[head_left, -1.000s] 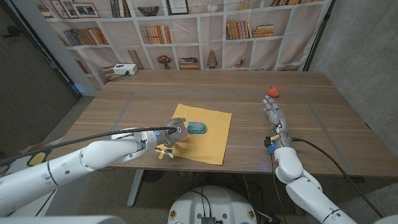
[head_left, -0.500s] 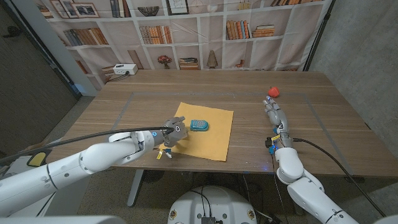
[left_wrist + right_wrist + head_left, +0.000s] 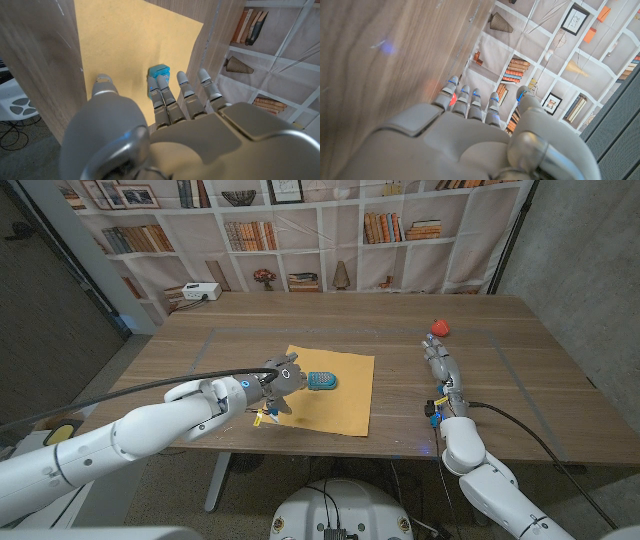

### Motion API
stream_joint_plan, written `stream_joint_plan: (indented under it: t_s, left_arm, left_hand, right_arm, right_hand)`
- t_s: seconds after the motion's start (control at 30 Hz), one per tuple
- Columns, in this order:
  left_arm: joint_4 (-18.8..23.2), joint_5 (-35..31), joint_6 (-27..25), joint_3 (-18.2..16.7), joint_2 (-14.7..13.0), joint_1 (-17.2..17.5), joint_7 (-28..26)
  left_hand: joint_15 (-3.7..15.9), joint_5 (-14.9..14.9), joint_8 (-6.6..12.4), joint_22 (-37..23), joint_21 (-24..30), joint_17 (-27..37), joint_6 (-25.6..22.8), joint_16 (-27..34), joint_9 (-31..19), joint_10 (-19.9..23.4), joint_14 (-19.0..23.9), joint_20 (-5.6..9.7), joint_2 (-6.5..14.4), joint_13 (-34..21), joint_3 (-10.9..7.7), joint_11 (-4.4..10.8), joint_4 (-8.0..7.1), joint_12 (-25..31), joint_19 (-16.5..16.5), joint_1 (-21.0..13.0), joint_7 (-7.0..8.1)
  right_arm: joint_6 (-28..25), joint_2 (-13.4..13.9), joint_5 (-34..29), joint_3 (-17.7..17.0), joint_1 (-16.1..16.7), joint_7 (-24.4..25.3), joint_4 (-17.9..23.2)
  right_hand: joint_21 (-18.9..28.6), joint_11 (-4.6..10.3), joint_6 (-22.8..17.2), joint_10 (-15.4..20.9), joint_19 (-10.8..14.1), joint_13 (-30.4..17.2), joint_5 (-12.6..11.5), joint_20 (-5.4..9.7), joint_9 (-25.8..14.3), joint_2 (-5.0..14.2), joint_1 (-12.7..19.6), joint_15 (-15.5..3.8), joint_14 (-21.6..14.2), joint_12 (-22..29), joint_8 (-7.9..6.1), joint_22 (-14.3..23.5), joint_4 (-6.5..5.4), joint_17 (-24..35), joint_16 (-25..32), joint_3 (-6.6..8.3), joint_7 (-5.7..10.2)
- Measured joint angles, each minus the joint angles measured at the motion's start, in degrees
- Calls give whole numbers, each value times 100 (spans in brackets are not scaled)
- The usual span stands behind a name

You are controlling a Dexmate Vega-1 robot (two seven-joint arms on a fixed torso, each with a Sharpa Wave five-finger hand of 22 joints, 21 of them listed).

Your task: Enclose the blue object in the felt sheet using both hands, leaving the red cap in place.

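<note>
**Observer:** Any labels or writing you can read?

**Operator:** None I can read. The book spines on the printed bookshelf backdrop (image 3: 300, 220) are too small, and the white box (image 3: 201, 291) at the table's far left edge shows no legible text.

**Observer:** Where is the blue object?

**Operator:** I see the blue object (image 3: 321, 381) lying on the yellow felt sheet (image 3: 335, 405), near its middle. The sheet lies flat on the wooden table (image 3: 250, 330) near the front edge. In my left wrist view the blue object (image 3: 159, 75) sits just past my fingertips (image 3: 165, 80).

**Observer:** And the robot hands?

**Operator:** My left robot hand (image 3: 280, 383) is over the sheet's left edge, just beside the blue object, fingers apart and stretched out, holding nothing. My right robot hand (image 3: 441, 367) is above the table well to the right of the sheet, fingers extended side by side toward the red cap (image 3: 439, 328), gripping nothing.

**Observer:** The room?

**Operator:** Grey walls on both sides, pale tape lines marking a rectangle on the table.
</note>
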State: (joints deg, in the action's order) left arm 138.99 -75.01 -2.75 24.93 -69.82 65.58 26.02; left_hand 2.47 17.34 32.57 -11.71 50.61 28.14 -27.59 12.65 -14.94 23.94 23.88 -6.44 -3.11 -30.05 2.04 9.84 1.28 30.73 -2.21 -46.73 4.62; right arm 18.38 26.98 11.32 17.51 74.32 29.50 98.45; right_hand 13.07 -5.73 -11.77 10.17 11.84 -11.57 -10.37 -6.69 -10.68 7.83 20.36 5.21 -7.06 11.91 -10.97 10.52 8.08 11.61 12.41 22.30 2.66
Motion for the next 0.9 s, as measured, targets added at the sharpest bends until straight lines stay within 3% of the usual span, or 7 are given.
stream_joint_plan:
  t_s: [0.13,0.23,0.53,0.8,0.9]
  left_arm:
    - [171,208,28,-94,-69,19,221]
    - [311,395,158,-136,-104,17,616]
    - [390,-112,365,-36,-46,10,986]
    - [87,-763,427,166,96,46,956]
    - [-18,-804,428,216,139,48,946]
  left_hand:
    - [19,49,50,0,0,0,-25,0,-38,26,-10,-21,-119,-41,70,29,70,23,21,-119,31]
    - [4,88,50,0,-44,14,139,-45,-38,-115,-138,-40,-202,-65,111,47,111,7,40,-203,141]
    - [-9,244,-88,-1,-69,61,787,-89,-91,-666,-510,20,-116,-117,147,-2,181,-193,143,-420,31]
    - [-12,365,-381,-1,-92,119,1525,-89,-50,-1152,-772,41,-18,-170,147,-124,181,-281,204,-518,-21]
    - [-13,393,-402,-1,-104,123,1596,-89,-47,-1194,-812,41,5,-177,147,-166,181,-282,204,-540,-54]
  right_arm:
    - [43,-23,0,2,13,38,-13]
    - [85,-52,0,1,62,70,-23]
    - [226,-99,13,-23,166,100,-61]
    - [309,-124,27,-57,243,117,-70]
    - [319,-126,32,-59,249,118,-71]
  right_hand:
    - [0,0,0,0,0,0,0,0,0,51,-5,-32,-32,0,0,0,-24,0,0,24,0]
    - [0,31,0,31,0,0,0,0,0,54,-7,-31,-31,0,0,0,-24,0,0,24,0]
    - [0,31,0,30,0,0,0,0,0,52,-9,-31,-31,0,0,0,-25,-1,0,24,0]
    - [0,31,0,30,0,0,0,0,0,52,-9,-31,-31,0,0,0,-24,-1,0,24,0]
    - [0,31,0,30,0,0,0,0,0,52,-9,-31,-31,0,0,0,-24,-1,0,24,0]
